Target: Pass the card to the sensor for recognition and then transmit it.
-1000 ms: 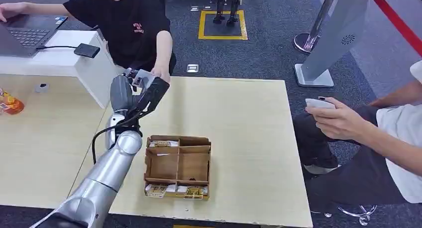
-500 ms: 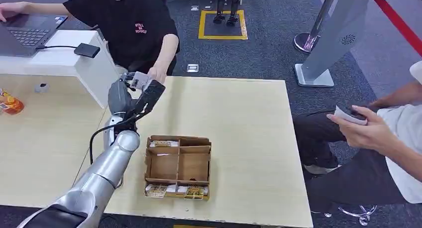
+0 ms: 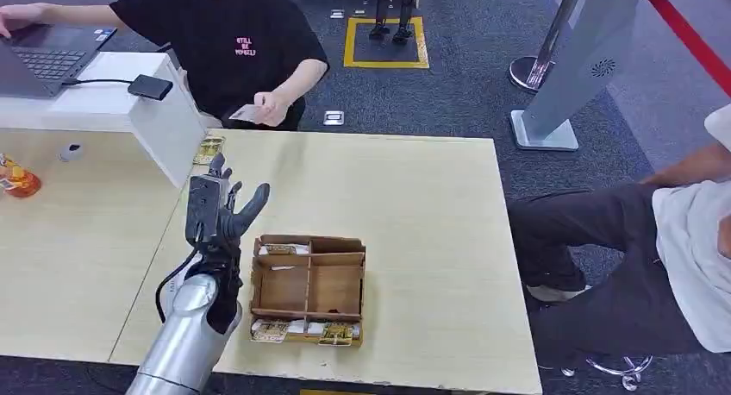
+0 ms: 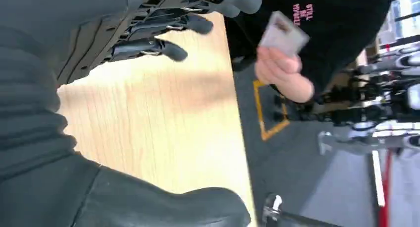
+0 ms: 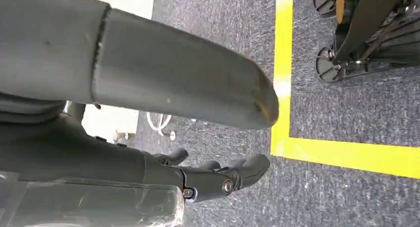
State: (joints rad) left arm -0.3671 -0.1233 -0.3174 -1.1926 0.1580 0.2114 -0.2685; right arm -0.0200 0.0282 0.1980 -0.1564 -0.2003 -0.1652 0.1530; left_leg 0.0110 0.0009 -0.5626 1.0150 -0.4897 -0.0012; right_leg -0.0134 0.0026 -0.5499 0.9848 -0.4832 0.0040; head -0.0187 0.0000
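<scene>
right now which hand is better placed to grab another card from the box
Left. The left hand is open above the table, right beside the box. The right hand hangs over carpet floor.

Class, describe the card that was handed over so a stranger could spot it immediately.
Start at the pale wooden table and look past its far edge to the person in the black T-shirt. The card is the small pale rectangle pinched in that person's hand, unlike the gold-printed cards lying in the brown cardboard tray.
</scene>
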